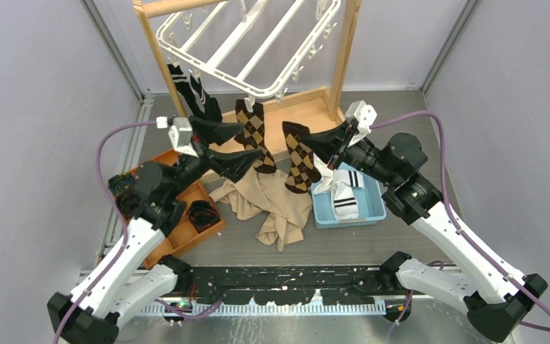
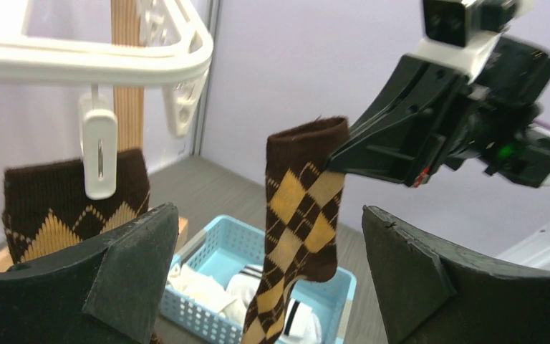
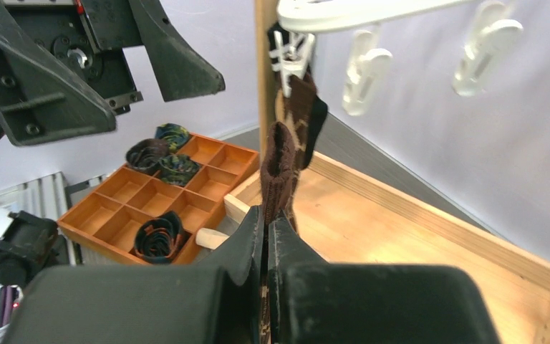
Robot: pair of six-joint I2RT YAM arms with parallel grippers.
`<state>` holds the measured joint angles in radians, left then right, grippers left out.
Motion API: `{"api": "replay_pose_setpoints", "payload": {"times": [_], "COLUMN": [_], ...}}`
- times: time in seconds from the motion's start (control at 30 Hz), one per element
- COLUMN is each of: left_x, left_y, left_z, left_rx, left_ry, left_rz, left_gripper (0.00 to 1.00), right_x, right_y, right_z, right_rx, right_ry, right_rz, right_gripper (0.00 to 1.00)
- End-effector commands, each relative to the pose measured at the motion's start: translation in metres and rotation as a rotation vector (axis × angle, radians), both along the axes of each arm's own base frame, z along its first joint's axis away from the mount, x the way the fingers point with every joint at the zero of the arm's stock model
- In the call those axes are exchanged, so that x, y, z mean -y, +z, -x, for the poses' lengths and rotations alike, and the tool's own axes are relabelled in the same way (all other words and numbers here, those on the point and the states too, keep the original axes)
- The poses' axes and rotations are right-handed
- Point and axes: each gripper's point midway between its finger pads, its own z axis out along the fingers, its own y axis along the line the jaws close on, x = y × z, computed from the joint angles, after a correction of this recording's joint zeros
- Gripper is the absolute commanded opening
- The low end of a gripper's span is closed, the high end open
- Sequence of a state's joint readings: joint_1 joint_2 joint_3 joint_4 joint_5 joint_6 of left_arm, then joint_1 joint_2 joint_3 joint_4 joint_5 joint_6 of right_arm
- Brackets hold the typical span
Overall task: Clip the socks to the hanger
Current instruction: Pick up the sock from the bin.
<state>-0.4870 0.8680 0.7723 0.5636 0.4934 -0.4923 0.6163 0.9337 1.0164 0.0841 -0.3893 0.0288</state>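
Observation:
The white hanger (image 1: 251,43) hangs from the wooden stand. A black striped sock (image 1: 190,89) and a brown argyle sock (image 1: 254,132) hang clipped to its near rim. My right gripper (image 1: 324,147) is shut on the cuff of a second argyle sock (image 1: 299,161), which dangles below it. In the right wrist view this sock (image 3: 279,165) rises from the shut gripper (image 3: 266,229). My left gripper (image 1: 238,147) stands wide open just left of it. In the left wrist view the held sock (image 2: 297,215) hangs beyond the open left gripper (image 2: 268,272), touching neither finger.
A blue basket (image 1: 372,211) holding white banded socks (image 1: 344,195) sits under the right arm. A beige cloth (image 1: 272,208) lies crumpled at the centre. An orange divided tray (image 1: 179,236) with rolled items is on the left. The wooden stand's post (image 1: 344,57) and base (image 1: 308,107) are behind.

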Motion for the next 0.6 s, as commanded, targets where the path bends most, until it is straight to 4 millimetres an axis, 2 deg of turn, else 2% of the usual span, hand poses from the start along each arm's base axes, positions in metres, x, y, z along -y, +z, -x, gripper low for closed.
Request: {"api": "replay_pose_setpoints", "payload": {"times": [0.0, 0.17, 0.37, 0.57], "left_x": [0.009, 0.018, 0.026, 0.032], "left_y": [0.023, 0.020, 0.026, 0.024], "left_z": [-0.005, -0.023, -0.038, -0.063], "left_rx": [0.129, 0.212, 0.292, 0.279], "left_ry": [0.039, 0.191, 0.294, 0.380], "left_rz": [0.023, -0.015, -0.010, -0.020], "left_gripper": [0.99, 0.98, 0.91, 0.90], "right_x": [0.009, 0.014, 0.017, 0.020], "right_y": [0.000, -0.004, -0.004, -0.006], "right_z": [-0.010, -0.013, -0.014, -0.014], "right_rx": [-0.020, -0.028, -0.027, -0.026], "right_ry": [-0.056, -0.078, -0.082, -0.089], "right_rz": [-0.032, -0.032, -0.038, -0.041], "right_gripper": [0.01, 0.01, 0.01, 0.01]}}
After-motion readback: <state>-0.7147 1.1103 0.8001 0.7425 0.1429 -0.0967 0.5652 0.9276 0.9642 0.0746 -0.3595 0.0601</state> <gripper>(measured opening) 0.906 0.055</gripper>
